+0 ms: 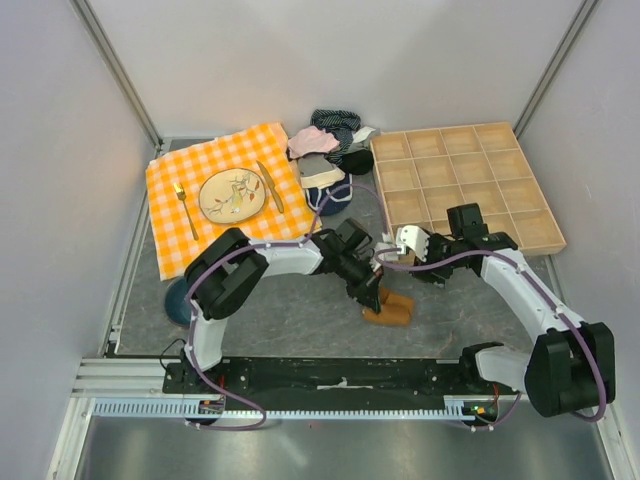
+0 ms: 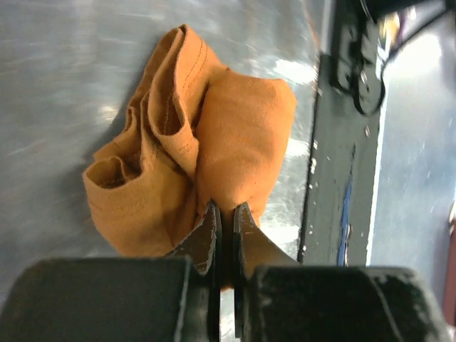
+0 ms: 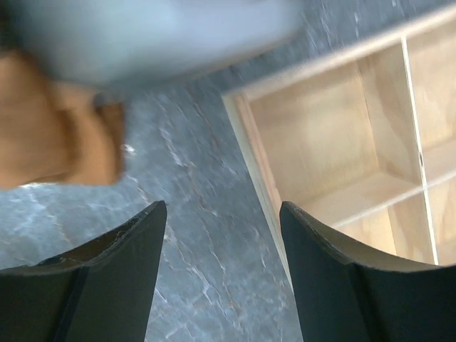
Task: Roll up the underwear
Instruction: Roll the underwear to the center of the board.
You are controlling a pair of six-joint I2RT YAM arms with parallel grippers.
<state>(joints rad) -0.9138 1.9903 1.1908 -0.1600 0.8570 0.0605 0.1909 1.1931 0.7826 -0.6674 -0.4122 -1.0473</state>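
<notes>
Pale, smooth walls (image 1: 300, 60) enclosed a grey, marble-veined table surface (image 1: 300, 320). A shallow plywood tray (image 1: 541, 190) of square compartments sat at its far right and an orange-and-white checked cloth (image 1: 170, 240) at its far left. The underwear (image 2: 235, 135), a soft rust-orange bundle of crumpled folds with stitched hems, lay mid-table, near the tray's front left corner. The left gripper (image 2: 226, 210) pinched its near edge between pressed-together fingers. The right gripper (image 3: 222, 208) hovered close by, its curved dark fingers spread wide.
</notes>
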